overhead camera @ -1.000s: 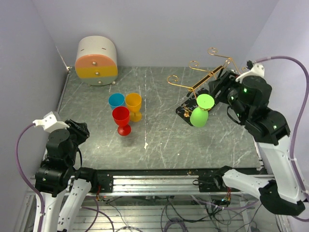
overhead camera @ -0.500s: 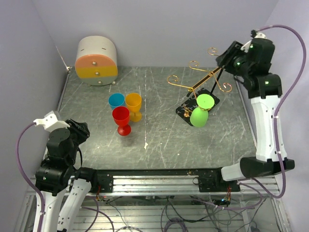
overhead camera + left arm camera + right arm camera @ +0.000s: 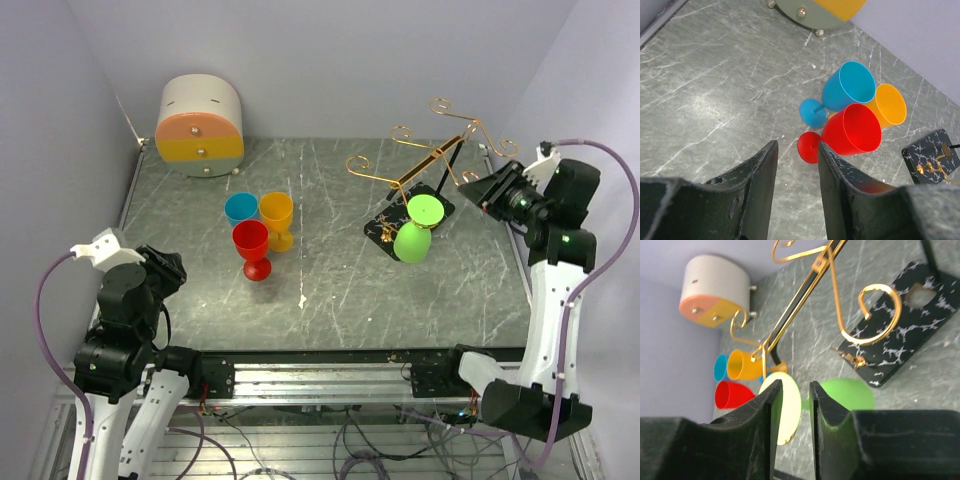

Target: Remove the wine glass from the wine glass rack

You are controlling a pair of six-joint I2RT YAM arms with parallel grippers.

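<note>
The wine glass rack (image 3: 432,158) has gold wire arms on a tilted black post over a black square base (image 3: 385,228). A green wine glass (image 3: 413,240) hangs upside down from a front arm, foot up. My right gripper (image 3: 478,188) is open and empty. It sits to the right of the rack, apart from the glass, and points left at it. In the right wrist view the glass (image 3: 852,392) and the rack's scrolls (image 3: 836,300) lie beyond my gripper (image 3: 792,390). My left gripper (image 3: 165,270) is open and empty at the near left, which the left wrist view (image 3: 796,150) also shows.
Red (image 3: 251,246), blue (image 3: 240,208) and orange (image 3: 276,215) wine glasses stand together left of centre. A rounded white drawer unit (image 3: 199,125) with orange and yellow fronts stands at the back left. Purple walls close in the sides and back.
The right arm pulled back from the rack, rose to the back right corner, then came down to the rack's right side. The green glass still hangs on the rack. The left arm has not moved.
</note>
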